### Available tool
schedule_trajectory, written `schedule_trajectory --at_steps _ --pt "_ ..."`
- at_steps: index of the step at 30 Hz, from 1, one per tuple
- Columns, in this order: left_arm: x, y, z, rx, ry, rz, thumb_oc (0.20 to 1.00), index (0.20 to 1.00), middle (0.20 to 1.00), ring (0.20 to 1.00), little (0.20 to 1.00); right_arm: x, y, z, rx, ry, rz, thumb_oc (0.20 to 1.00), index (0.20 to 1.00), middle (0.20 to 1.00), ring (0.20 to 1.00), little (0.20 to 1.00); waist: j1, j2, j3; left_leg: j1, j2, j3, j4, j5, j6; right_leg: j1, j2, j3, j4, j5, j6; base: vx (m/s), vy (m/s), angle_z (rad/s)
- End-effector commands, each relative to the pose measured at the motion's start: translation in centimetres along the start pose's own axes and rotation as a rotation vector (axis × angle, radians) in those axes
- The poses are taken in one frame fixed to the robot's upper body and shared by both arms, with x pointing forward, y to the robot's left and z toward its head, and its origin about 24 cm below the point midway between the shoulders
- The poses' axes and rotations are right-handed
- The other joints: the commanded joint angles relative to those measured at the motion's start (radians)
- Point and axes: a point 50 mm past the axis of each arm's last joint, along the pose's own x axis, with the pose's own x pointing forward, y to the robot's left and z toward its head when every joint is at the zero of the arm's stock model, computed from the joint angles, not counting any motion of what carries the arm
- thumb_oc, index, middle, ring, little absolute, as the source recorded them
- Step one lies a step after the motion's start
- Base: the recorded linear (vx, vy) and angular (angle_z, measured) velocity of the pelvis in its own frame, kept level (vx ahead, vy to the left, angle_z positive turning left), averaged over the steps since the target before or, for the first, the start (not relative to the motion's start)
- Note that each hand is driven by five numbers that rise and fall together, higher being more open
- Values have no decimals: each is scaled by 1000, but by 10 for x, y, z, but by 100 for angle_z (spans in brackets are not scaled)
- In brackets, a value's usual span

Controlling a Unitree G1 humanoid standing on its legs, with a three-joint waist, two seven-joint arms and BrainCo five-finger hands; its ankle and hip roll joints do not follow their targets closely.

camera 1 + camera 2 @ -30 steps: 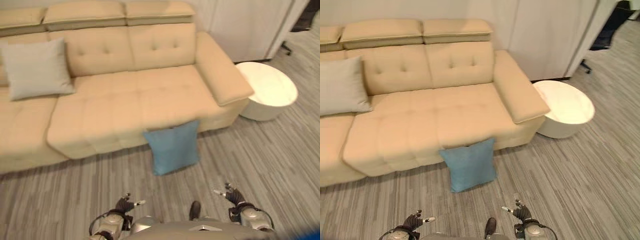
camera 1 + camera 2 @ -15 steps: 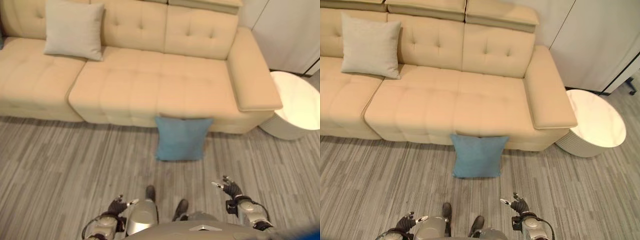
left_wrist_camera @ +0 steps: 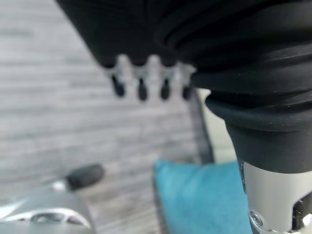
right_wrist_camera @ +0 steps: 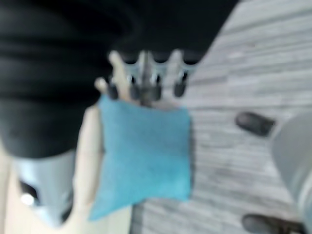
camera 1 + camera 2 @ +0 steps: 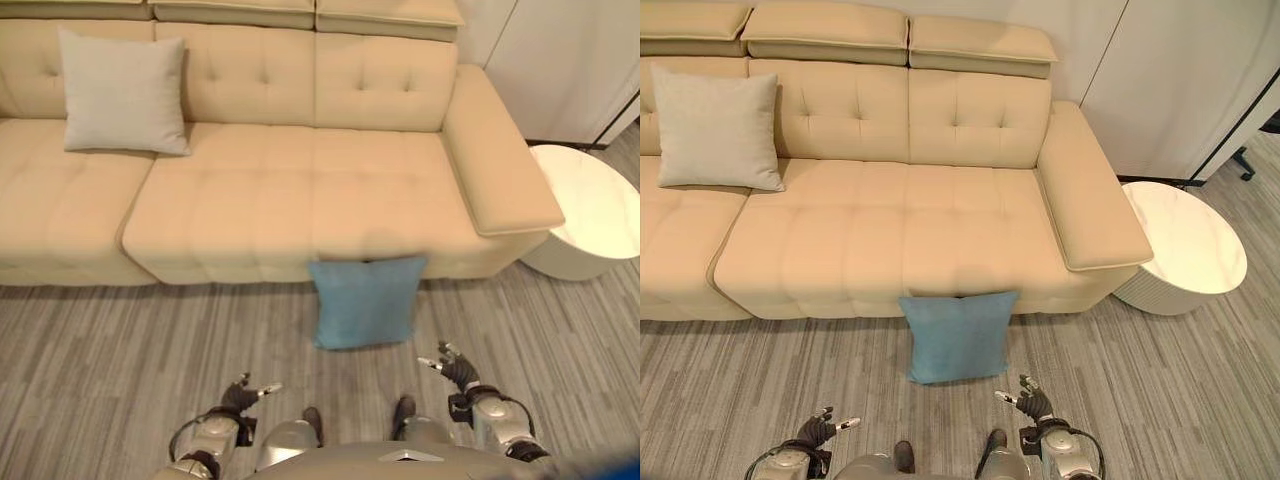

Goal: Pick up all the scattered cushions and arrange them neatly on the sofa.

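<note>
Grey striped floor [image 5: 1200, 380], blue cushion [image 5: 958, 335] against beige sofa [image 5: 890, 230]; both hands relaxed, empty.

Sofa [image 5: 300, 190] left end cut by frame edge; blue cushion [image 5: 958, 336] hides strip of sofa front.

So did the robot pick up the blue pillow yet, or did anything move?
Not yet. Just the camera view shifted. The blue cushion still leans on the sofa front, the grey cushion stays on the seat, and the left robot hand and right robot hand remain open, holding nothing.
</note>
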Motion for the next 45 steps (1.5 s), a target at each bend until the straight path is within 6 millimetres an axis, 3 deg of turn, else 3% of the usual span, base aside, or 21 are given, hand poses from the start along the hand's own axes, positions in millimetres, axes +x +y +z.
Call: schedule_trajectory --at_steps 1,2,6,8,12,16,18,21,24,28,33,37,39,41,42,44,45 --pt "0 -7 3 -41 -20 -5 1000 1000 1000 1000 1000 3 -13 14 -40 -54 -28 1000 1000 1000 1000 1000 18 8 2 -60 20 -158 65 10 -82 87 39 -31 23 51 12 144 -268 32" --pt "0 -6 -1 -57 -5 -2 1000 1000 1000 1000 1000 2 -13 11 -51 -39 -24 1000 1000 1000 1000 1000 25 2 -4 -58 34 -163 59 20 -104 109 53 -44 2 45 8 121 -279 36" --pt "-1 -10 -2 -52 3 -18 1000 1000 1000 1000 1000 1 -20 9 -35 -40 -48 1000 1000 1000 1000 1000 15 9 -11 -76 64 -186 50 47 -133 130 81 -76 -10 21 -6 46 -247 34" --pt "0 -12 2 -49 -7 -29 1000 1000 1000 1000 1000 -1 -26 7 -17 -37 -66 1000 1000 1000 1000 1000 -1 14 3 -124 94 -191 110 54 -156 142 106 -99 -10 -21 -37 -3 -307 50" --pt "1 -15 4 -59 -13 -37 1000 1000 1000 1000 1000 -3 -32 2 -8 -22 -88 1000 1000 1000 1000 1000 -13 8 34 -190 116 -148 260 78 -167 182 130 -134 -17 -54 -77 8 -185 71" --pt "0 -14 2 -58 -9 -31 1000 1000 1000 1000 1000 -4 -33 0 -2 -15 -92 1000 1000 1000 1000 1000 -11 12 36 -205 116 -97 181 95 -154 204 149 -150 -28 -65 -75 73 -47 16" --pt "0 -14 1 -52 -2 -29 1000 1000 1000 1000 1000 -4 -32 1 1 -21 -98 1000 1000 1000 1000 1000 -12 23 25 -245 125 -27 85 170 -154 222 175 -168 -32 -89 -77 167 16 -1" --pt "0 -13 1 -47 -5 -26 1000 1000 1000 1000 1000 -3 -29 2 -5 -22 -86 1000 1000 1000 1000 1000 2 18 23 -265 121 -38 76 190 -156 236 184 -161 -23 -108 -76 210 38 40" --pt "-1 -11 -5 -60 13 -22 1000 1000 1000 1000 1000 -2 -22 1 -9 -17 -61 1000 1000 1000 1000 1000 6 8 11 -231 98 -48 74 150 -133 250 162 -144 27 -124 -58 243 169 -11" --pt "0 -8 1 -64 -4 -15 1000 1000 1000 1000 1000 2 -14 11 -2 -47 -32 1000 1000 1000 1000 1000 21 -4 16 -194 54 -45 114 67 -75 180 68 -112 221 -71 -8 185 226 -34" --pt "2 -3 7 -43 -27 -8 1000 1000 1000 1000 1000 4 -10 20 -4 -82 -17 1000 1000 1000 1000 1000 7 10 26 -145 28 -64 107 31 -37 93 46 -59 357 -6 -8 148 170 -29" --pt "2 -1 9 -41 -33 -3 1000 1000 1000 1000 1000 4 -10 23 -14 -94 -9 1000 1000 1000 1000 1000 0 6 27 -117 12 -83 72 25 -45 66 57 -45 216 -9 -17 149 15 -6" --pt "2 0 7 -41 -27 3 1000 1000 1000 1000 1000 5 -11 26 -22 -105 -13 1000 1000 1000 1000 1000 -5 2 37 -101 10 -96 63 18 -57 38 48 -46 94 26 -3 158 -104 5" --pt "1 1 3 -46 -14 12 1000 1000 1000 1000 1000 4 -10 26 -24 -108 -8 1000 1000 1000 1000 1000 -13 1 41 -90 13 -112 61 18 -66 40 58 -35 82 31 6 172 -166 25" --pt "0 1 1 -43 -12 8 1000 1000 1000 1000 1000 3 -12 24 -33 -105 -7 1000 1000 1000 1000 1000 -19 -3 37 -94 17 -121 65 21 -77 57 80 -12 68 15 -2 162 -273 62" --pt "0 -4 2 -38 -13 -10 1000 1000 1000 1000 1000 1 -17 23 -30 -107 -20 1000 1000 1000 1000 1000 -26 1 35 -109 32 -137 90 23 -105 81 98 -38 51 -7 -21 90 -328 78" --pt "2 -8 9 -21 -35 -28 1000 1000 1000 1000 1000 0 -23 26 -32 -129 -35 1000 1000 1000 1000 1000 -51 -6 51 -168 77 -89 211 30 -137 108 108 -64 33 -32 -48 6 -318 62"
